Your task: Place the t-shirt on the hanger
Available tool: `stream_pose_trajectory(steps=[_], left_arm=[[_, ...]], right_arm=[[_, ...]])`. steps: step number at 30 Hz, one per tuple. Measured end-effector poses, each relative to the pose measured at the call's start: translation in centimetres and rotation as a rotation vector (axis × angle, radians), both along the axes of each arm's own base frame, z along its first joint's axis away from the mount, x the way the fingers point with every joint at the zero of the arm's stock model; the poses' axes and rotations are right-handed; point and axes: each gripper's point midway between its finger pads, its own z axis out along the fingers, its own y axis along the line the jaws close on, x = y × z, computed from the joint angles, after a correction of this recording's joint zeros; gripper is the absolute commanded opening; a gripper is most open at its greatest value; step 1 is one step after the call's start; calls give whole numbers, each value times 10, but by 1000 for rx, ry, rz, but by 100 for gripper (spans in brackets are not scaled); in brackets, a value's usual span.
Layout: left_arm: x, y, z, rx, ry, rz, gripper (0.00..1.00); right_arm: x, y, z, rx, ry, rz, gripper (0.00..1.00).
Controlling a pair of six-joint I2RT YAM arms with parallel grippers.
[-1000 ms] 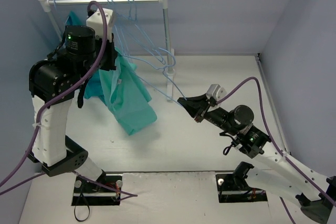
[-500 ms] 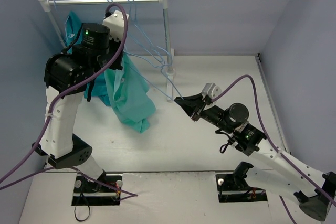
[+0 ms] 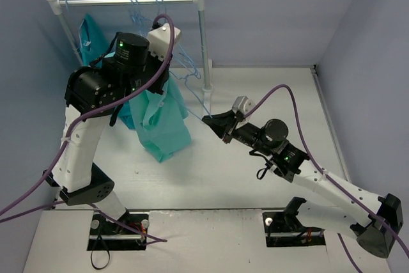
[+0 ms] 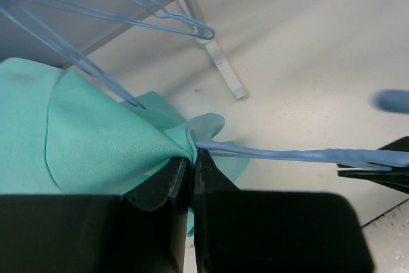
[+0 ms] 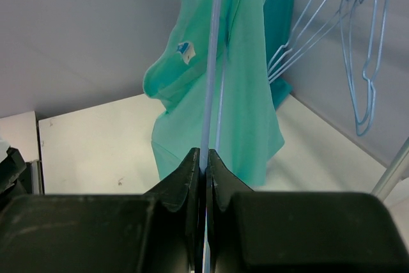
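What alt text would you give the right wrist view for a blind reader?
The right gripper is shut on a thin pale-blue hanger, whose wire runs up against a hanging mint-green t-shirt. Spare hangers dangle to the right, above a white table.

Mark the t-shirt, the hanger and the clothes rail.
t-shirt [image 3: 163,133]: top external view, hanging lower cloth.
hanger [image 4: 287,155]: left wrist view, straight wire arm.
clothes rail [image 3: 108,2]: top external view, horizontal top bar.

Mint-green t-shirt [image 3: 163,126] hangs bunched in long vertical folds, small tag [image 5: 185,50] showing (approx mid-height). Thin pale-blue wire hanger [image 4: 275,155], one end poked into the fabric.
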Motion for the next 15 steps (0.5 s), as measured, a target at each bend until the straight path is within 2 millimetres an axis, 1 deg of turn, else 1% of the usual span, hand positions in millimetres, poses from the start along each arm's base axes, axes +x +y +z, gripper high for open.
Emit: stream_pose_trajectory(steps=[2,5,9,12,15], left_arm=[[-4,-8,2,-12,0,-29,0],[-13,-17,14,-47,-25,-69,0],[-35,-34,31,-95,-63,-156,0],[-43,-45,30,-91,-65,-198,0],[-37,-45,18,-44,-53,-177,0]], right_arm=[[2,2,2,0,-3,-1,0],[4,5,9,15,-14,0,0],[4,5,23,61,-41,2,0],[3,4,29,89,-49,6,0],[1,4,22,92,-28,8,0]])
